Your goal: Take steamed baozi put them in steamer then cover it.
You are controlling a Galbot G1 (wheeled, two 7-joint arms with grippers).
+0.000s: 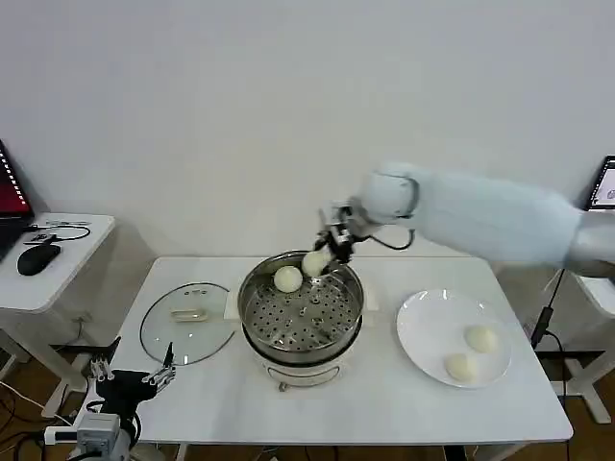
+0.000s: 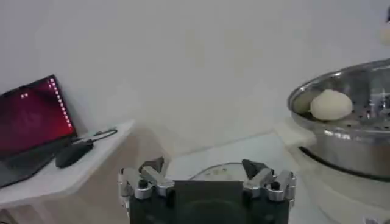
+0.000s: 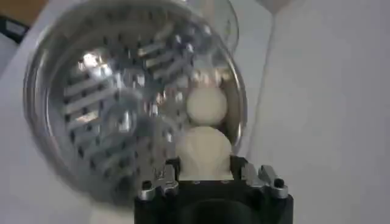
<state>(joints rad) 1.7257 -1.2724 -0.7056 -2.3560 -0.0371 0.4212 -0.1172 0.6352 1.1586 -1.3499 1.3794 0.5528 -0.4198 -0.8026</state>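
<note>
I see my right gripper [image 1: 325, 252] hanging over the far rim of the steamer [image 1: 252, 288], closed on a bun [image 1: 316, 262] that it holds above the perforated tray. A second bun [image 1: 287, 279] already sits in the steamer, just beside the held one. Two more buns [image 1: 480, 337] wait on the white plate [image 1: 418, 327] on the counter [image 1: 384, 403], to the right of the pot. The glass lid [image 1: 187, 322] lies flat on the counter to the left of the steamer, handle up.

My left gripper [image 1: 135, 380] is parked high above the counter's near left corner, fingers spread wide, holding nothing.

I judge the buns to be soft, light and easily dented, so I want a gentle pinch across the widest part. The lid looks heavier, smooth and breakable; its centre handle seems the only safe hold.

The tray has open room toward me. The steel rim stands high, so I should lower straight down and lift clear before swinging toward the plate.
</note>
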